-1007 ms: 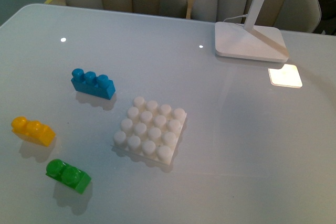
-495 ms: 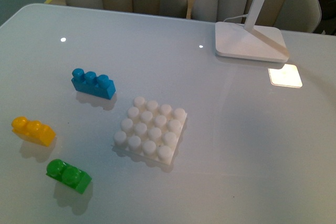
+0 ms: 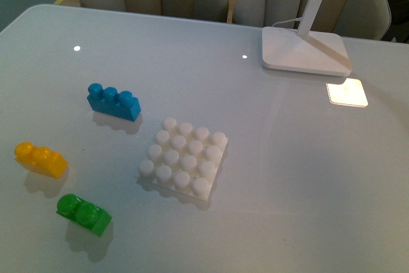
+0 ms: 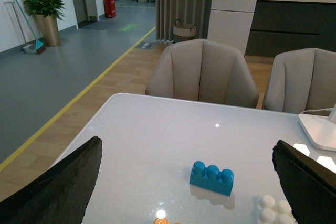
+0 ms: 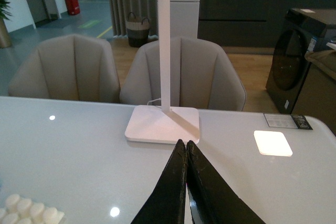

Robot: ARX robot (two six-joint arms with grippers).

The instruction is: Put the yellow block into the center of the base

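The yellow block [image 3: 41, 159] is yellow-orange. The base [image 3: 183, 158] is white, patterned with a four-by-four grid of round studs. The blue brick [image 3: 114, 101], green brick [image 3: 83, 213] and white lamp foot [image 3: 303, 50] sit on a glossy pale grey surface [image 3: 307, 177].

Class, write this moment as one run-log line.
stage: pre-grasp | yellow block: on table, untouched | base: studs bare | left end effector: open | right end effector: shut

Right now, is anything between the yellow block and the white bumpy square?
No. Only bare table lies between the yellow block and the base. The blue block sits farther back, the green block nearer, both off that path.
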